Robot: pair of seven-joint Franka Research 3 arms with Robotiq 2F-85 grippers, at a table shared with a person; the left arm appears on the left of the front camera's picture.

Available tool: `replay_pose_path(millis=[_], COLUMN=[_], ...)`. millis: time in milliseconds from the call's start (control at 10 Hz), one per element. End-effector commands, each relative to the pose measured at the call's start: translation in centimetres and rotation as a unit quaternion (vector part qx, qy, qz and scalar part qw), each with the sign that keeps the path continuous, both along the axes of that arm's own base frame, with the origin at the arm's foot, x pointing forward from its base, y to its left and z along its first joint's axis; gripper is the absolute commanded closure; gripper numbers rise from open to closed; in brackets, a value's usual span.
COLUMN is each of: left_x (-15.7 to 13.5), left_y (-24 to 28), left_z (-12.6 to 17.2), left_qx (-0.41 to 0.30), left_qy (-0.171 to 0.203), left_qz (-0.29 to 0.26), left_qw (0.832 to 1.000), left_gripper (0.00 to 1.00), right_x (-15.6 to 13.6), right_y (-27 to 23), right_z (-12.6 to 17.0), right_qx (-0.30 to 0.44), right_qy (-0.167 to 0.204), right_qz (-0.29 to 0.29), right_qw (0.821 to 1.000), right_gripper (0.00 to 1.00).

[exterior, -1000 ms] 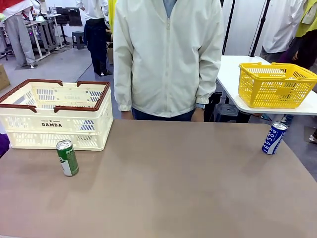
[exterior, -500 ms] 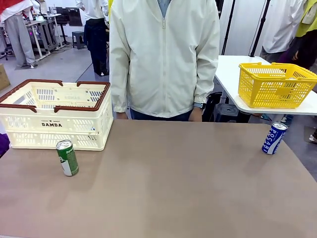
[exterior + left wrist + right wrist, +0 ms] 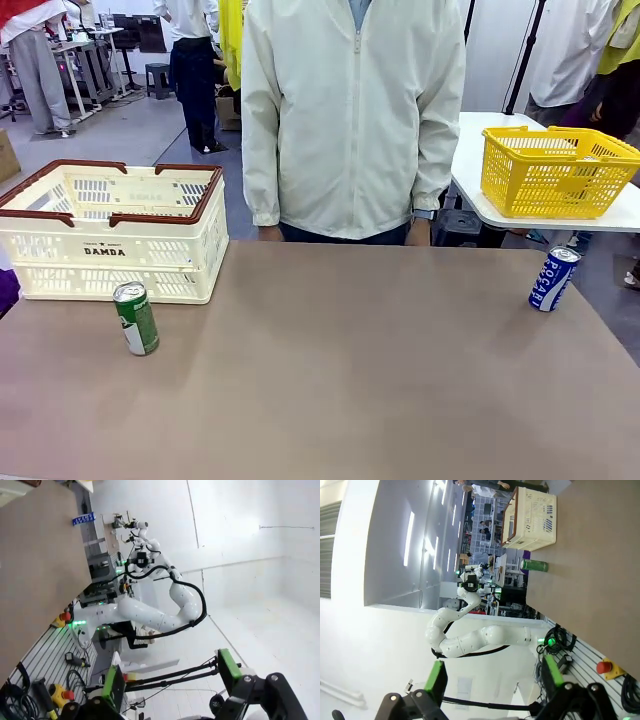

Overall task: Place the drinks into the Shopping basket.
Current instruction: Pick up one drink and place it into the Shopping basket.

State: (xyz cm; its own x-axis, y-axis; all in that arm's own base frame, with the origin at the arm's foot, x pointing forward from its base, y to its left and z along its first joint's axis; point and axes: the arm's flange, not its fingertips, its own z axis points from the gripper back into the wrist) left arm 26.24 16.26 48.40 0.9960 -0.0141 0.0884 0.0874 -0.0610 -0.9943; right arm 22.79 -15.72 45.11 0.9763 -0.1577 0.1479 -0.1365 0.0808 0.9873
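A green drink can [image 3: 135, 318] stands upright on the brown table [image 3: 340, 370], just in front of the cream Shopping basket [image 3: 112, 232] with its dark brown rim at the far left. A blue drink can [image 3: 553, 278] stands upright near the table's right edge. My left gripper [image 3: 171, 681] is open with nothing between its green pads, pointing off the table; the blue can [image 3: 83, 518] shows sideways far off. My right gripper [image 3: 493, 676] is open and holds nothing; the green can [image 3: 534, 565] and the basket [image 3: 530, 517] lie far beyond it.
A person in a cream jacket [image 3: 350, 120] stands at the table's far edge, hands down by the sides. A bright yellow mesh basket [image 3: 556, 170] sits on a white side table [image 3: 480, 160] at the back right. Each wrist view shows the other white arm [image 3: 150, 615] off the table.
The person at the far edge has shifted a little to the right. The cans, the basket and the right gripper have not moved; the left gripper has moved.
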Motion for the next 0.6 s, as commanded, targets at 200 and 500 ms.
replay_pose_path(millis=[200,500], left_x=[0.04,0.04], left_y=[0.0,0.0], left_z=[0.56,0.56], left_qx=[-0.006,-0.006], left_qy=[0.006,0.006], left_qz=[0.009,0.009], left_qw=[1.0,1.0], left_gripper=[0.0,0.0], right_x=[-0.31,-0.31], right_y=[0.02,0.02], right_z=[0.26,0.26], right_qx=[0.0,0.0], right_qy=[0.004,0.004], right_qz=[0.003,0.003], right_qw=[1.0,1.0], right_gripper=[0.0,0.0])
